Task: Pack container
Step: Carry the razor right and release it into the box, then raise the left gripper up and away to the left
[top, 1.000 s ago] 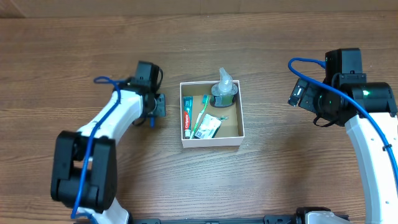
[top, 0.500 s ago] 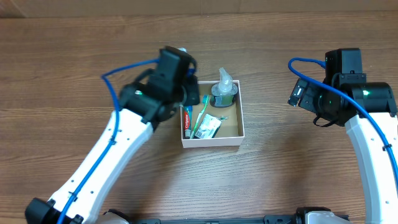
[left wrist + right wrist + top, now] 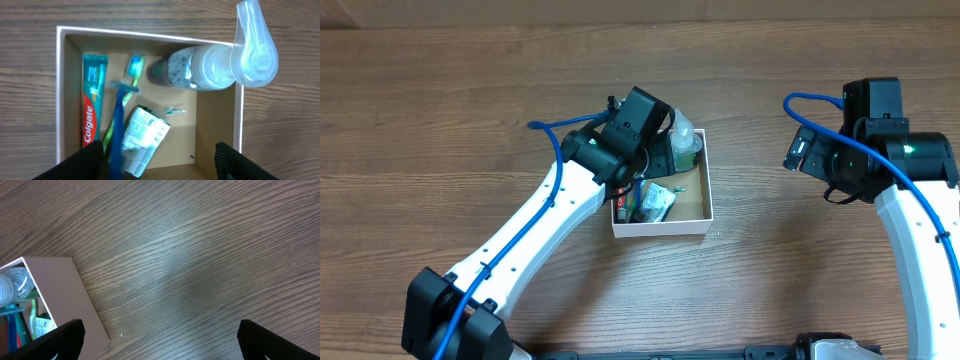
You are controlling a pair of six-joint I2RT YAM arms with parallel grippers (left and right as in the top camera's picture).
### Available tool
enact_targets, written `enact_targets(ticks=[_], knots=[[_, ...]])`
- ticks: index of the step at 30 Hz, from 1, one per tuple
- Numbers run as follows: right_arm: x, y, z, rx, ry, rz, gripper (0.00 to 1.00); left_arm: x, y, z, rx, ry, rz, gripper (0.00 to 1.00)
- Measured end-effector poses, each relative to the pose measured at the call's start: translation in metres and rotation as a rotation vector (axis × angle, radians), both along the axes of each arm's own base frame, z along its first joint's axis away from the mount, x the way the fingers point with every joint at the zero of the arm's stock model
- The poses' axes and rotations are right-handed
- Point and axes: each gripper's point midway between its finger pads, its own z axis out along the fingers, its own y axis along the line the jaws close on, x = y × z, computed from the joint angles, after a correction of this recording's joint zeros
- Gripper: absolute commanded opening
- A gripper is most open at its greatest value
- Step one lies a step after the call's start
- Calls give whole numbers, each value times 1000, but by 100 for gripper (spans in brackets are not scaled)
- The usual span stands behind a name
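Container: shallow square cardboard box [image 3: 661,228] with white walls and brown inside, in the middle of the wooden table [image 3: 470,100].
Writing: "Colgate" on the red-and-teal toothpaste tube [image 3: 91,115] inside; the print on the white-green sachet [image 3: 145,140] is unreadable.
Left gripper [image 3: 159,160]: above the box, fingers wide apart, empty.
Right gripper [image 3: 167,340]: beside the box over wood, fingers apart.

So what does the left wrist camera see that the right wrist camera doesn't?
Only the left wrist view looks straight down into the container and shows its whole inside: the Colgate toothpaste, the toothbrush, a small packet and the whole pump bottle. Only the right wrist view shows the container's outer wall and a wide stretch of wooden table beside it. Both show the container, the bottle and the packet, though the right wrist view catches just one corner.
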Motion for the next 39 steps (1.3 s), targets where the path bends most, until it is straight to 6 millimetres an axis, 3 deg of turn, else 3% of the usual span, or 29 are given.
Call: enact_targets(ticks=[4,5,6,8,10,14,16,20,39], knots=[[0,0,0,0,-1,0,100,10,26,25,8,-36,21,82],[0,0,0,0,0,0,100,15,39,37,3,-53,47,89],[0,0,0,0,0,-1,100,20,55,51,0,-75,77,100],[0,0,0,0,0,0,100,32,103,84,-4,-147,175,100],[0,0,0,0,0,0,100,30,146,96,10,-151,269,100],[0,0,0,0,0,0,100,18,218,91,60,-85,438,100],[0,0,0,1,0,0,100,12,234,87,69,-53,480,100],[0,0,0,0,0,0,100,9,247,85,73,-42,515,100],[0,0,0,1,-1,0,100,9,247,85,74,-42,513,100]])
